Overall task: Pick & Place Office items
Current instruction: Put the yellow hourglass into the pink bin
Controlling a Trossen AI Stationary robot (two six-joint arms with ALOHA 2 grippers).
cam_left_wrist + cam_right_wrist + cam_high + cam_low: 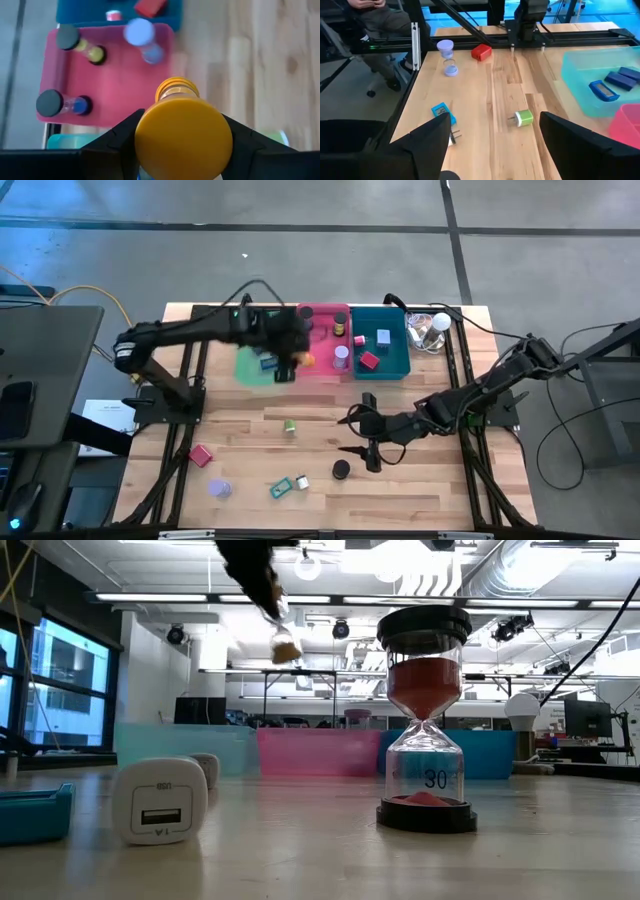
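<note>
Near edge of the surface (420, 480): purple hourglass (219, 488), teal clip (281, 488), white charger (302, 480), black-capped hourglass (342, 470), red block (201, 455). A green plug (289, 425) lies further in.

Right pincer (366, 448) hovers over the bare middle, fingers spread, holding nothing.

Far side: left pincer (290, 360) raised above the seam between green tray (245, 370) and pink tray (318, 372), fingers pinched on the orange hourglass (182, 137), gripped near one cap.

Risk, as I judge it: release here may drop the hourglass onto the tray rim, so it tips out or rolls. It could also strike the hourglasses already standing in the pink tray: yellow one (82, 44), blue one (62, 104), purple one (145, 40).

Beyond: teal tray (397, 365) with a red block (369, 360), clear plastic lump (432, 330) at the far corner. Nothing blocks the descent.
</note>
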